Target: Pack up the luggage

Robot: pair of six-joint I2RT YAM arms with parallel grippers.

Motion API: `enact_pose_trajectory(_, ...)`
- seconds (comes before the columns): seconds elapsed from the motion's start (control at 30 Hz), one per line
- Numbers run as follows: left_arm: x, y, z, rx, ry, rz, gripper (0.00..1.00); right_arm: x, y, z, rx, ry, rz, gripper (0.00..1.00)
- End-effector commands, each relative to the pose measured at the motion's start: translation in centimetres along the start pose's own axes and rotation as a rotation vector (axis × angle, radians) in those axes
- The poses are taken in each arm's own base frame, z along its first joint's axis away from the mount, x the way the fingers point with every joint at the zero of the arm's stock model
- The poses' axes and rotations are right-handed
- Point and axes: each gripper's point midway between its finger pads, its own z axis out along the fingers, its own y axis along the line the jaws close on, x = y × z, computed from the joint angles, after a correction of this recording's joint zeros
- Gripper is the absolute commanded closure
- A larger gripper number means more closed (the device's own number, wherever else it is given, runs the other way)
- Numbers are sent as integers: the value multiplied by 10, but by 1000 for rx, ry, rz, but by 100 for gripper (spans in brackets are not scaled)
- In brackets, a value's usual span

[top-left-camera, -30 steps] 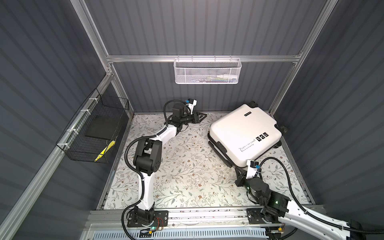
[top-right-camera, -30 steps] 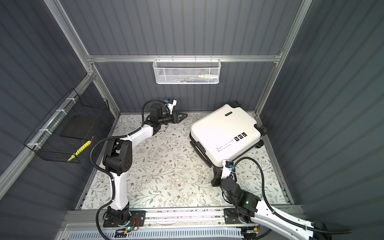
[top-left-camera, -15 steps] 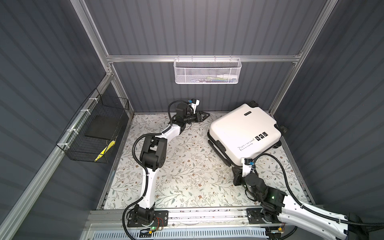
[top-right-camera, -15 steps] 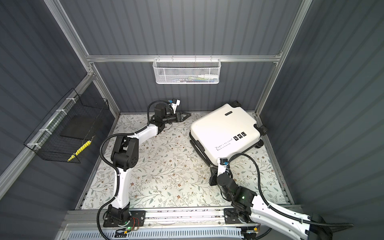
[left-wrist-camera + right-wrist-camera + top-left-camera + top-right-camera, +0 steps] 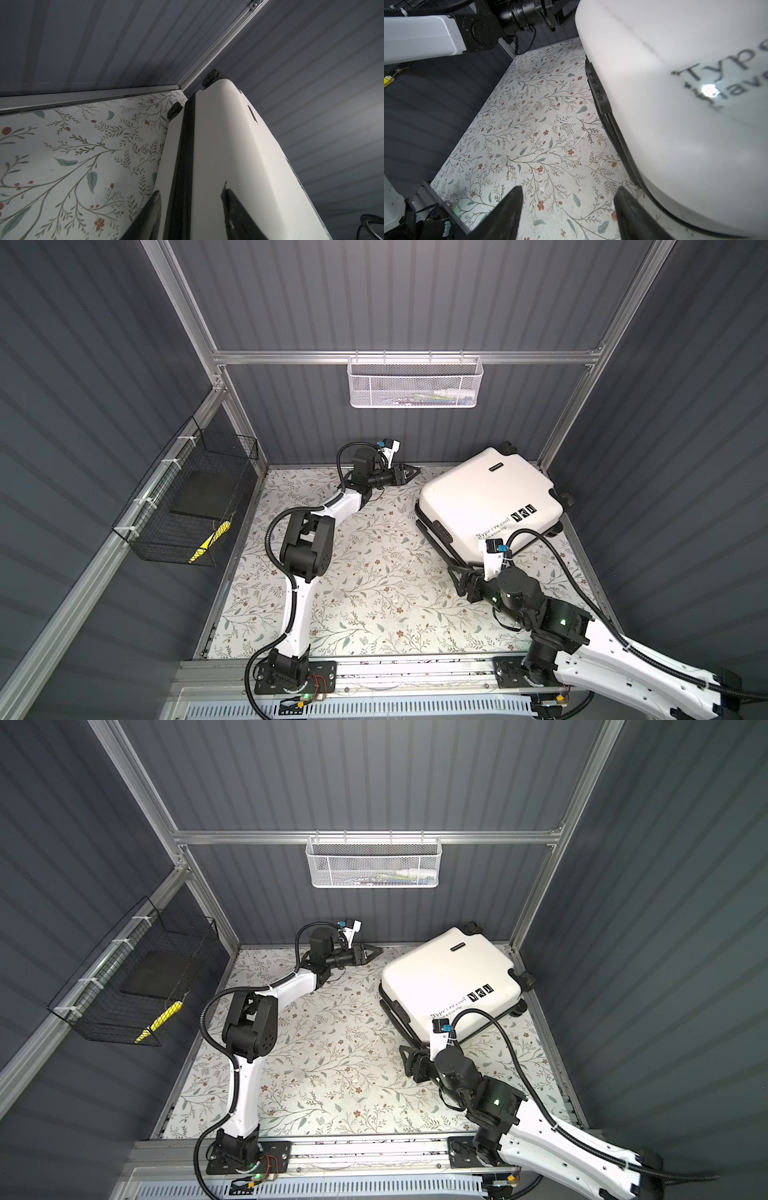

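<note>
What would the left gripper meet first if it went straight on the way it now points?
Most likely the luggage: the left gripper points at its side, with the black seam between its open fingers. The gap is hard to judge.

Dark grey ribbed walls (image 5: 395, 294) close in on three sides, framed by bare aluminium posts (image 5: 178, 294). A white mesh basket (image 5: 415, 385) hangs from the back rail (image 5: 270, 357), and a black wire basket (image 5: 183, 506) is tied to the left wall's rail. The counter (image 5: 374, 593) has a pale print of leafy sprigs and small red flowers, evenly lit. An aluminium track (image 5: 415, 668) runs along its near edge.
</note>
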Motion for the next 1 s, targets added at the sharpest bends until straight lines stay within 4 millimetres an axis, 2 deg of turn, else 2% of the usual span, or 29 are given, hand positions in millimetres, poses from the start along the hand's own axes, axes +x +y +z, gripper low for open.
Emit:
enact_pose_trajectory(0.0, -21, -21, -12, 0, -19, 62, 49, -18, -26, -14, 124, -2, 12, 23)
enact_pose_trajectory(0.27, -32, -22, -7, 8, -14, 102, 48, -75, -109, -37, 358, -70, 187, 12)
enact_pose_trajectory(0.4, -37, -18, 0, 13, -14, 105, 47, -101, -161, -51, 460, -140, 337, 9)
enact_pose_trajectory(0.57, -38, -11, 8, 27, -16, 102, 47, -120, -226, -62, 533, -241, 566, 7)
enact_pose_trajectory(0.63, -39, -8, 12, 35, -20, 100, 46, -126, -250, -59, 541, -280, 645, 6)
enact_pose_trajectory(0.77, -39, -3, 19, 55, -20, 86, 46, -131, -280, -49, 531, -311, 734, 5)
enact_pose_trajectory(0.83, -39, -1, 23, 66, -23, 79, 45, -131, -292, -40, 523, -308, 758, 5)
enact_pose_trajectory(0.97, -38, -2, 28, 107, -30, 74, 44, -128, -299, -10, 408, -248, 795, 4)
